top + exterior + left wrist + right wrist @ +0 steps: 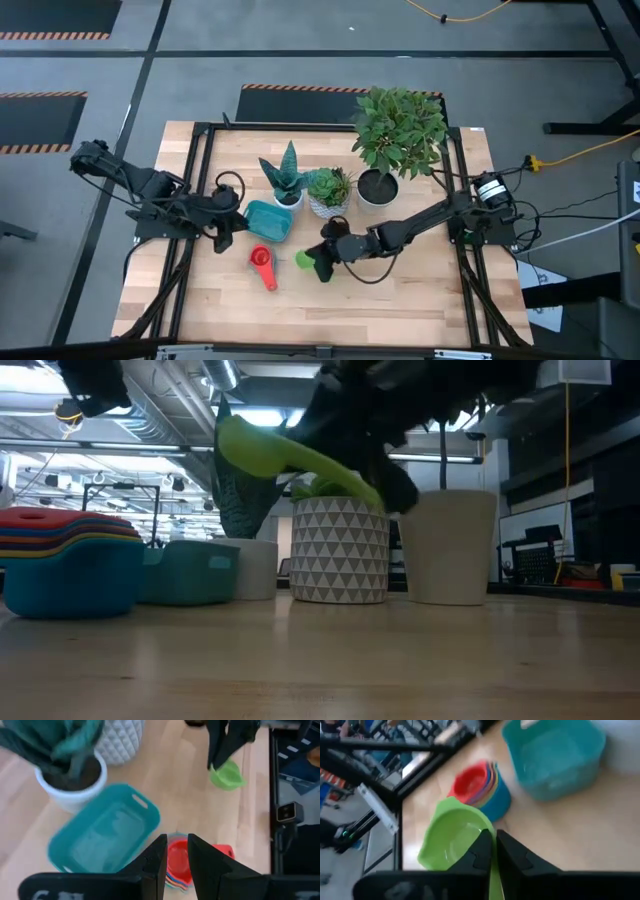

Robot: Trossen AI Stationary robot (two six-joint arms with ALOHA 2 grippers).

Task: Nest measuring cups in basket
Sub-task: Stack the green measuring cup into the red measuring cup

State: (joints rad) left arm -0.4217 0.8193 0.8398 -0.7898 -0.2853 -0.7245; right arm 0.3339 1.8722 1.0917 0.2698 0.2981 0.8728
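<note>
Working across the wooden table [400, 300]: three potted plants [398, 130] at the back, teal basket [268, 221] empty in front of them. Stack of nested measuring cups [262, 260], red on top, sits on the table beside the basket, not in it. Right gripper [492, 851] pinches the green cup [451, 840] by its handle, lifted clear. Left gripper [176, 862] hovers by the basket's left edge, fingers nearly together, holding nothing. Step, by my reading: adding green to the stack. Next: carry it over, lower level.
</note>
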